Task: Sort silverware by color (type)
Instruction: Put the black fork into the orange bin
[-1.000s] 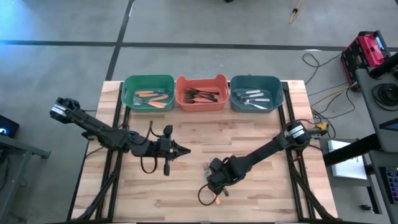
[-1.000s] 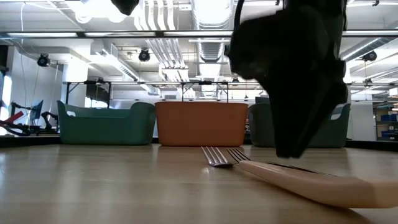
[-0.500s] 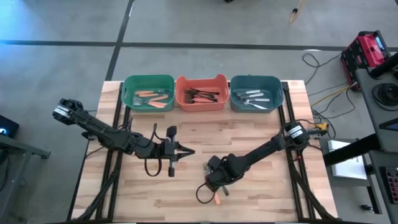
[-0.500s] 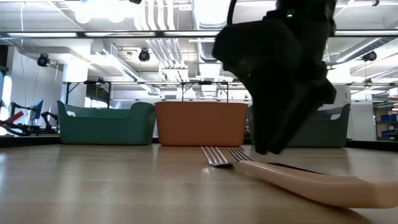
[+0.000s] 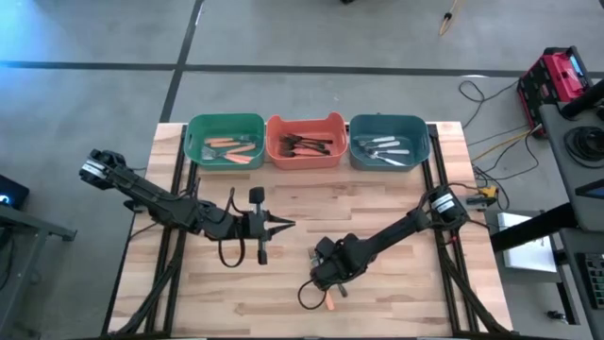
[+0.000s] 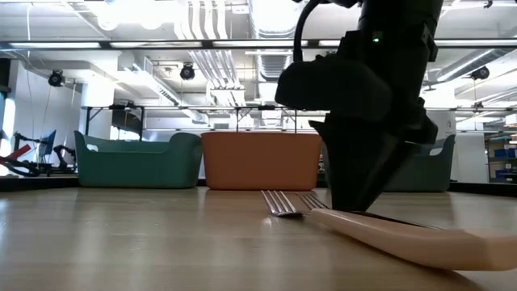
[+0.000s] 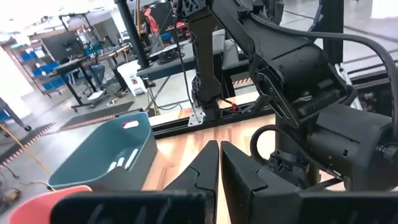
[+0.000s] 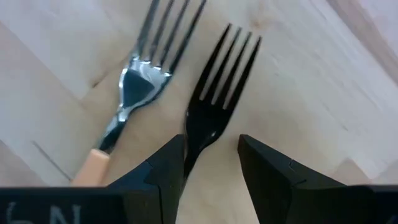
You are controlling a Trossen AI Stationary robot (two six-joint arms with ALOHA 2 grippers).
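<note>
Two forks lie side by side near the table's near edge. One has silver tines and an orange handle (image 8: 134, 81) (image 6: 420, 242). The other is all black (image 8: 217, 87). My right gripper (image 8: 211, 165) (image 5: 323, 280) points down over them, open, one finger on either side of the black fork's neck. In the low view it (image 6: 355, 162) reaches down almost to the wood. My left gripper (image 5: 283, 225) (image 7: 217, 165) hovers shut over the table's middle and holds nothing.
Three bins stand along the far edge. The green one (image 5: 225, 125) holds orange-handled forks, the salmon one (image 5: 305, 123) dark forks, and the teal one (image 5: 389, 123) (image 7: 106, 155) white-handled forks. Bare wood lies between the bins and both grippers.
My right gripper has come down toward the two forks and shifted a little sideways over them, staying open. My left gripper has moved slightly toward the table's right. The forks have not moved.
</note>
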